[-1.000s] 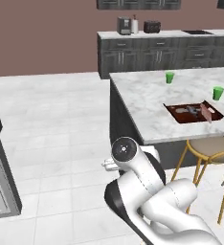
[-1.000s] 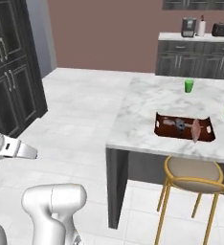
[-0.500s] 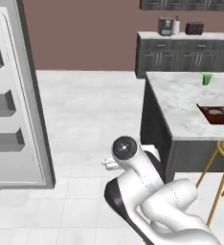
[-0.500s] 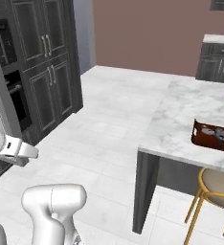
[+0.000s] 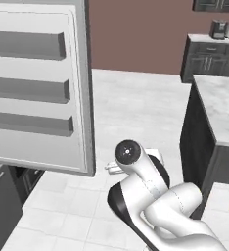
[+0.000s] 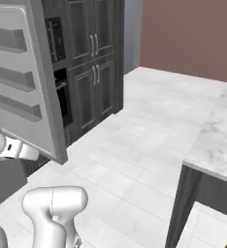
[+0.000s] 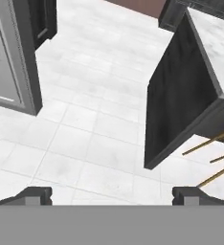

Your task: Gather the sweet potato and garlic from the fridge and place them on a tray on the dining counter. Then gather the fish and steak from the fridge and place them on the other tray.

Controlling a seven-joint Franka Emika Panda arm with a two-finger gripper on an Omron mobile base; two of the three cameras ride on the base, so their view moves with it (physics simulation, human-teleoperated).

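The fridge stands on the left with its light-grey door [image 5: 43,88] swung open, showing three grey door shelves; the same door appears in the right base view [image 6: 25,82] and as a grey edge in the hand view [image 7: 11,52]. The marbled dining counter [image 5: 220,110] on its dark base rises on the right [image 6: 217,138] [image 7: 213,40]. My gripper [image 7: 113,196] hangs low over the white floor tiles between fridge and counter, open, with nothing between its fingertips [image 7: 37,194]. The trays, sweet potato, garlic, fish and steak are out of view.
Dark cabinets with a built-in oven [image 6: 89,63] line the wall beyond the fridge door. A coffee machine [image 5: 217,28] sits on the far dark counter. Tan stool legs [image 7: 214,160] stick out beside the dining counter's base. White tiled floor lies open between them.
The whole picture has swung left with the base: the dining counter and its brown tray slid off to the right, and the open fridge door came into view. The gripper stayed open.
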